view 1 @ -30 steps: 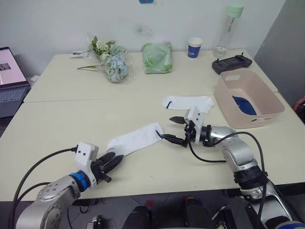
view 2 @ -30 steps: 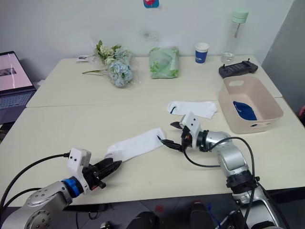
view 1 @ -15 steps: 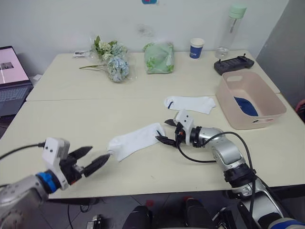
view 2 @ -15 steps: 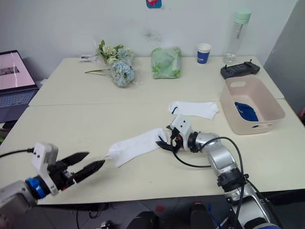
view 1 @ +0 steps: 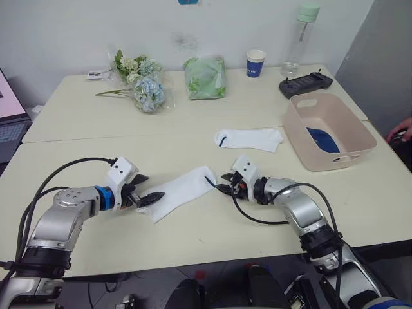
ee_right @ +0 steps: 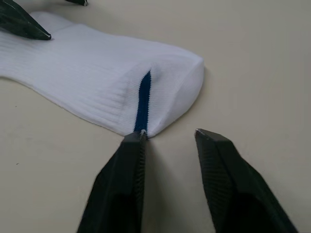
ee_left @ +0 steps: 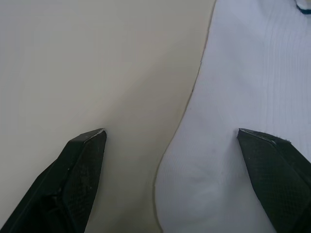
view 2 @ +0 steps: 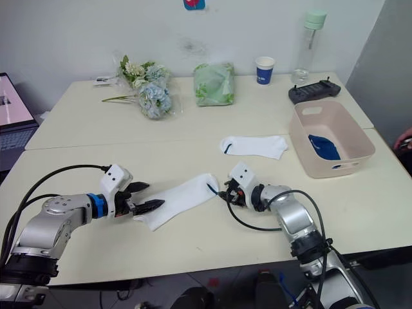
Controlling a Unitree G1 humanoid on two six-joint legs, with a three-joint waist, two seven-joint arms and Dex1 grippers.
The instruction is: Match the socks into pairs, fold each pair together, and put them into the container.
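the left gripper (view 1: 149, 195) has come back to the white sock (view 1: 182, 191), fingers spread over one end. the right gripper (view 1: 224, 184) is spread too. pinch both ends gently.

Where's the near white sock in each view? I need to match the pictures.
Left eye: near sock, centre, between the tools.
Right eye: near sock, centre, likewise.
Left wrist: one end, straddled by open fingers.
Right wrist: other end, one finger at its edge.
Shared landmark: its blue stripe.
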